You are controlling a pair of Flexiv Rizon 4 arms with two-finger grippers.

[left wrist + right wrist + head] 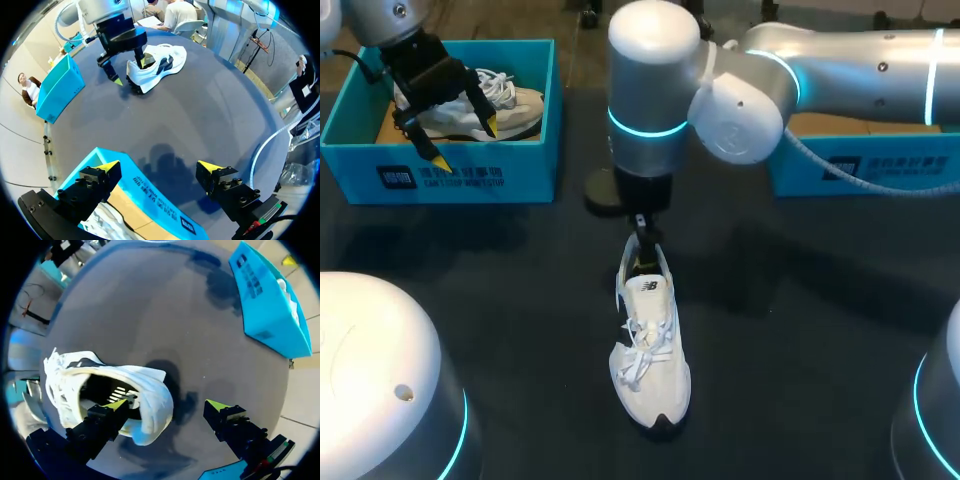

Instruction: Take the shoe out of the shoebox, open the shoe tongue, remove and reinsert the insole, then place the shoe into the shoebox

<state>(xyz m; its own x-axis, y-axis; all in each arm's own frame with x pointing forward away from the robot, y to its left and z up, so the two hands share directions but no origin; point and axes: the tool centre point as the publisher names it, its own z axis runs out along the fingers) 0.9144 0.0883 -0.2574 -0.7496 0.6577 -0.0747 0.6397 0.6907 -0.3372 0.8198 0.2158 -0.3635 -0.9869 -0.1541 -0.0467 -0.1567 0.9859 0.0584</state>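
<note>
1. At the far left, the left gripper (465,142) hung over the left shoebox (440,180) with its fingers spread wide and nothing between them. It seemed parked there, out of the way of the work in the middle. A second shoe (515,105) lay inside that box, under the gripper.

2. In the middle of the table (800,330) stood the shoe (650,370), out of any box and upright on its sole. Its toe pointed toward the near edge and its heel toward the right gripper (166,405), so the mouth of the shoe was open to a reach from behind.

3. The right arm came in from the right and reached past the middle. Its gripper was spread, with one finger (112,410) down inside the shoe's opening and the other outside, clear of the heel, so it gripped nothing. This looked like a reach for the insole, but I could not tell whether the insole lay in place.

4. At the right, the right shoebox (865,170) sat behind the arm — probably where the shoe would go back.
</note>
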